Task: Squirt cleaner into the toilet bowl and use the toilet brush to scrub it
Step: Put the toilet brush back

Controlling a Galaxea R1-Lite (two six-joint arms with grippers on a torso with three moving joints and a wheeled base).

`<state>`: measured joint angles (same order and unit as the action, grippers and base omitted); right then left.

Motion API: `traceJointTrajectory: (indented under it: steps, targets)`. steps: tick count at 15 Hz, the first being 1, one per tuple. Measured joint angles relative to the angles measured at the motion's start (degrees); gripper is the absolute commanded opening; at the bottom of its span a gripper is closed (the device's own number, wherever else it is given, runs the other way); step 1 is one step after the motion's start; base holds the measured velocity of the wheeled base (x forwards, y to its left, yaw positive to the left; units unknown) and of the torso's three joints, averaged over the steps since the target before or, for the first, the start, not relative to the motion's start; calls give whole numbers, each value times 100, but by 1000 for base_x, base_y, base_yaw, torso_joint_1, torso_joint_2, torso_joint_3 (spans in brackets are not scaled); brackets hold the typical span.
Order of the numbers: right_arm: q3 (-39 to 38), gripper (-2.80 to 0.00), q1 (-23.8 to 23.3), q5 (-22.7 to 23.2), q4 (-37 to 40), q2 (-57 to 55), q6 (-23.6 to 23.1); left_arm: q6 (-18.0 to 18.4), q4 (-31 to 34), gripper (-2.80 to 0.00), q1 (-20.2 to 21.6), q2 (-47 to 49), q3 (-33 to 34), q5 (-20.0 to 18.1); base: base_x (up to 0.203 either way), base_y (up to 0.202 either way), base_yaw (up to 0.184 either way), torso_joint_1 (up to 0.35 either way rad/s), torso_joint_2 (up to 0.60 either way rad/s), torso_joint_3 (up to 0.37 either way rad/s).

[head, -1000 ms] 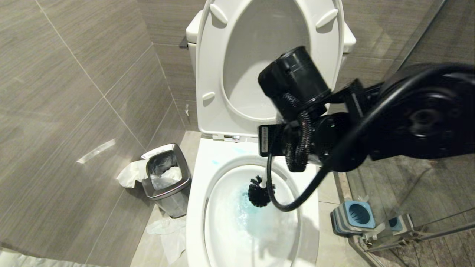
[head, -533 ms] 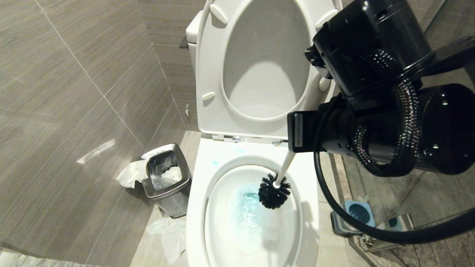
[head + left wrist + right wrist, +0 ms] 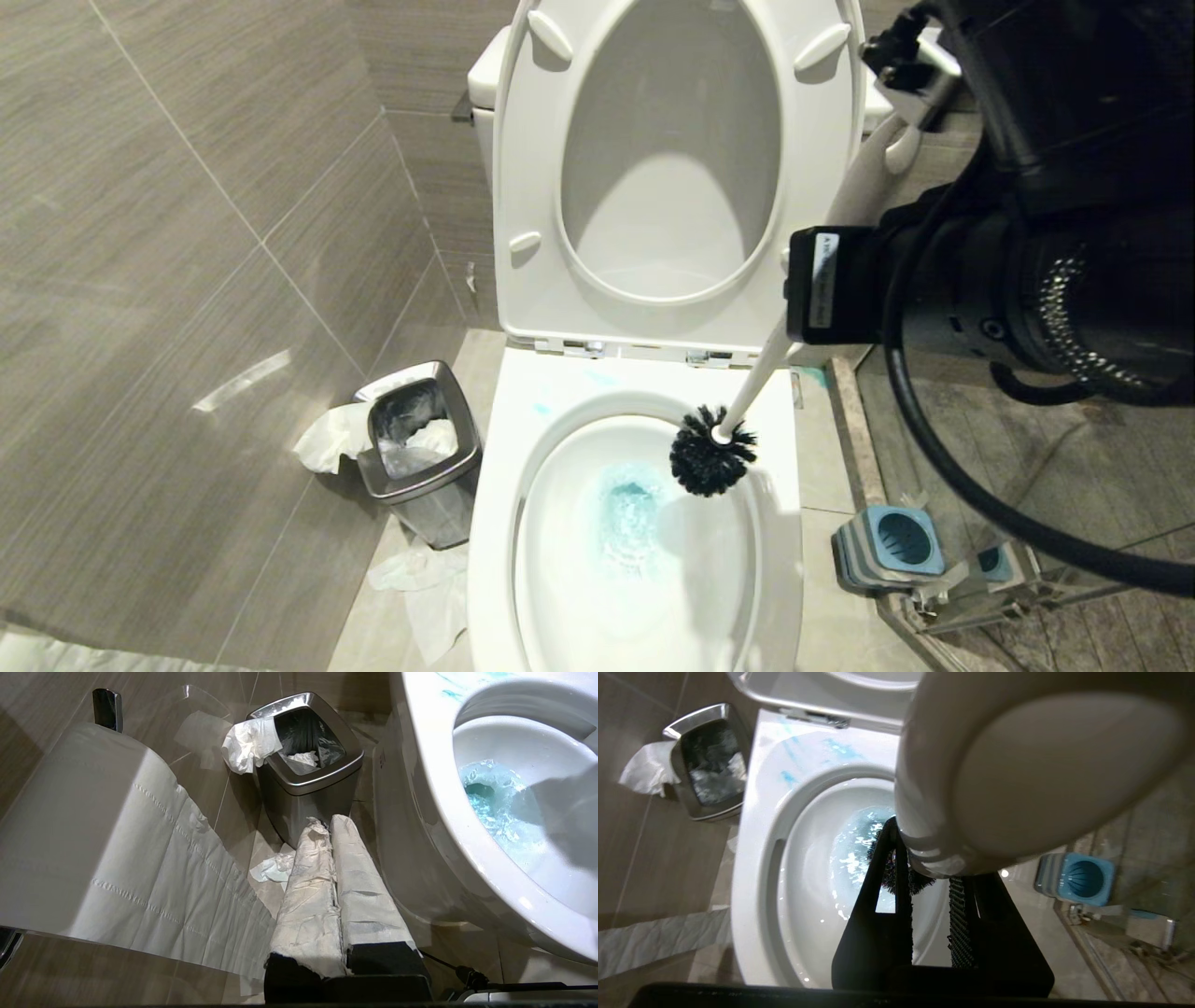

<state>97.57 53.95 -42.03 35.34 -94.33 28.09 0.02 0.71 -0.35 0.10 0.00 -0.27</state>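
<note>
While its two black fingers [image 3: 896,896] are staying closed around the white handle, the right gripper [image 3: 924,891] is holding the toilet brush [image 3: 714,453] slantwise above the toilet bowl [image 3: 495,523], the arm reaching in from the right side. The handle's rounded end is looming large in the right wrist view, and in the head view the shaft is running down and leftward from the gripper to the black bristle head. That head is hanging over the right rear part of the basin, close to the inner rim; whether the bristles are touching the porcelain I cannot tell. Below and to the left of it, the cleaner [image 3: 630,513] is tinting the water turquoise in the middle of the basin, and thin blue smears are lying on the flat rear rim near the hinges. The seat and lid [image 3: 672,159] are standing upright against the tank.

On the floor at the bowl's right side a blue-and-grey holder [image 3: 887,546] is sitting empty. At the bowl's left side a steel bin [image 3: 420,453] is standing with crumpled tissue over its edge. The left gripper [image 3: 334,896], its paper-wrapped fingers pressed together and holding nothing, is hanging low beside the bowl, pointing toward the bin, next to a toilet paper roll [image 3: 93,844].
</note>
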Motion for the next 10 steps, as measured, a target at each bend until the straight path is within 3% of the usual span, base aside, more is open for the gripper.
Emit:
traceJointTrajectory:
  steps: [2, 5, 10]
  targets:
    - [0, -280, -210, -38, 83, 167, -110, -2, 0, -280, 0, 0, 0, 0, 0, 0, 0, 0, 0, 0]
    - [-46, -280, -940, 34, 95, 375, -332, 0, -2, -280, 0, 1, 0, 0, 0, 0, 0, 0, 0, 0]
    - [-118, -280, -2628, 874, 35, 571, -635, -2, 0, -280, 2, 1, 0, 0, 0, 0, 0, 0, 0, 0]
